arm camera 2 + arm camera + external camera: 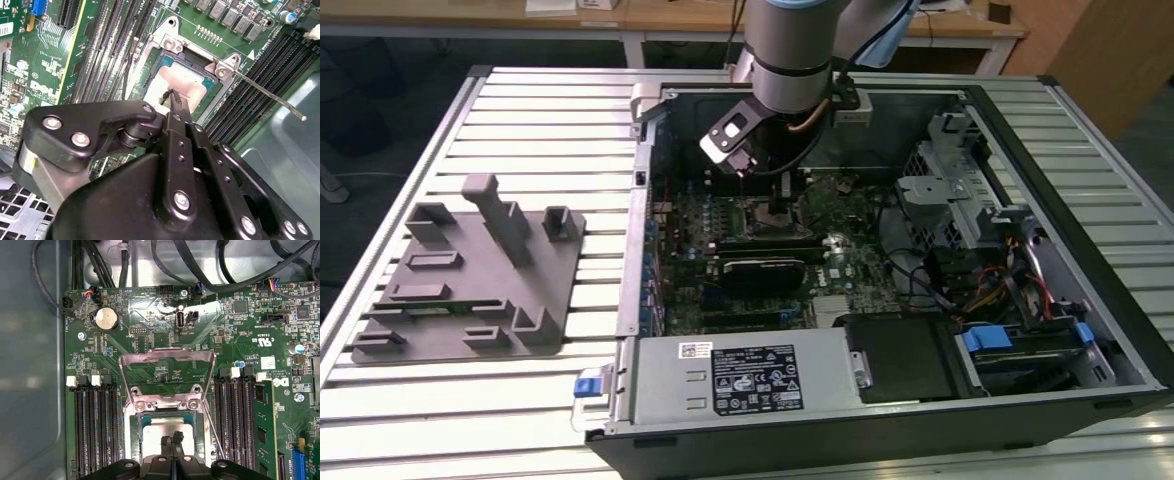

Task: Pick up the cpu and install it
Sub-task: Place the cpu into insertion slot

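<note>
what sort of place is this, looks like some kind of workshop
Probably a robotics lab or test bench: an open black desktop computer case lies on a ribbed silver metal table, a grey plastic fixture tray beside it, and wooden desks behind.

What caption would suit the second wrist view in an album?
The tool hangs with its tip at the silvery cpu lying in the open motherboard socket.
</note>
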Motion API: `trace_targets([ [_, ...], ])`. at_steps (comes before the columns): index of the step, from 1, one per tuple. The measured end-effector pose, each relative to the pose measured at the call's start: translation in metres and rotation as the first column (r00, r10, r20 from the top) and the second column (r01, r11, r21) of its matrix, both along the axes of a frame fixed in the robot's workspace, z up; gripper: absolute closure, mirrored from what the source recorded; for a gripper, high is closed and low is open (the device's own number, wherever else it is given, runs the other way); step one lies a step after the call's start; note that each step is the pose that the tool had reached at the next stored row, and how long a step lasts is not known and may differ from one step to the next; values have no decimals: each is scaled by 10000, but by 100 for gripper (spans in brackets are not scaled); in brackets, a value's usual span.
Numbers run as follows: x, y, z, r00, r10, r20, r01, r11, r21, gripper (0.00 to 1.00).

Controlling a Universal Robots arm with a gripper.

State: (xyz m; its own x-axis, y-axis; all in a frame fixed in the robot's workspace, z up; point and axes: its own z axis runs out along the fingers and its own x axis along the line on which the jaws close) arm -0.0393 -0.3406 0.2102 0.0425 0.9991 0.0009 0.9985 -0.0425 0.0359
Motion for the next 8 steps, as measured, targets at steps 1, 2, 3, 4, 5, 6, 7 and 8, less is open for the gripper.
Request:
trace_targets([
  [1, 0, 0, 0, 10000, 0, 0, 0, 10000, 0, 89],
  [2, 0, 0, 0, 10000, 0, 0, 0, 10000, 0, 89],
  [3, 0, 0, 0, 10000, 0, 0, 0, 10000, 0, 89],
  [4, 0, 0, -1, 10000, 0, 0, 0, 10000, -1, 89],
  [5, 0, 0, -7, 10000, 0, -1, 0, 10000, -1, 89],
  [6, 0, 0, -15, 10000, -1, -1, 1, 10000, -1, 89],
  [7, 0, 0, -24, 10000, -1, 0, 1, 10000, 0, 89],
  [8, 0, 0, -31, 10000, 0, 0, 0, 10000, 0, 89],
])
